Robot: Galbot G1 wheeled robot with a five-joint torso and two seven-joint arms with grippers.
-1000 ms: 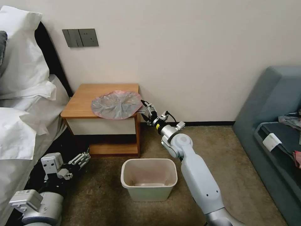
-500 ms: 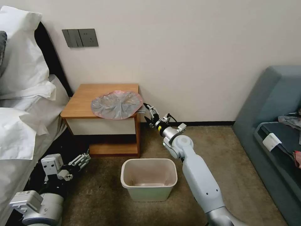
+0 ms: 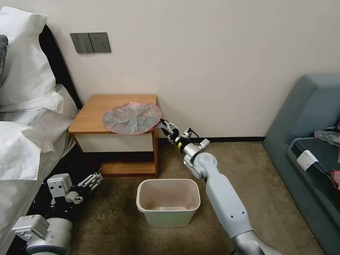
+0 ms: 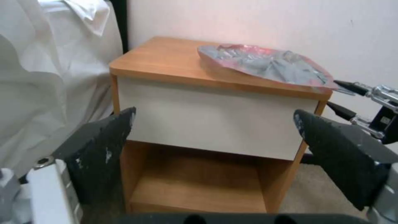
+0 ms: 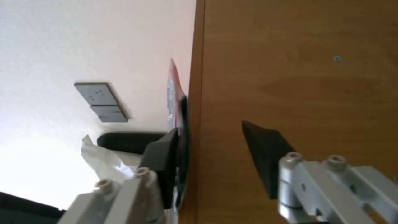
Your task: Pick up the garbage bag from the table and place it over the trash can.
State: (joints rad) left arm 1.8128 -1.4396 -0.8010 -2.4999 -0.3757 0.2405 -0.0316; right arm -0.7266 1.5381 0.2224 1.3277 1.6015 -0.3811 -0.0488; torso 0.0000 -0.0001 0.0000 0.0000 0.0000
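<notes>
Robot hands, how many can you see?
2. The right hand is closing at the table's right edge, beside the garbage bag. The left hand is open, low near the floor by the bed.

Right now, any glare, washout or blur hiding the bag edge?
Head view: even light, garbage bag rim clear beside the right gripper. Left wrist view: soft, pink glow on the wall behind it. Right wrist view: blown-out wall, bag a thin sliver along the nightstand.

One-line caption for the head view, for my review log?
Right gripper, closing, reaches the garbage bag at the table edge; left gripper waits low; trash can stands unlined.
</notes>
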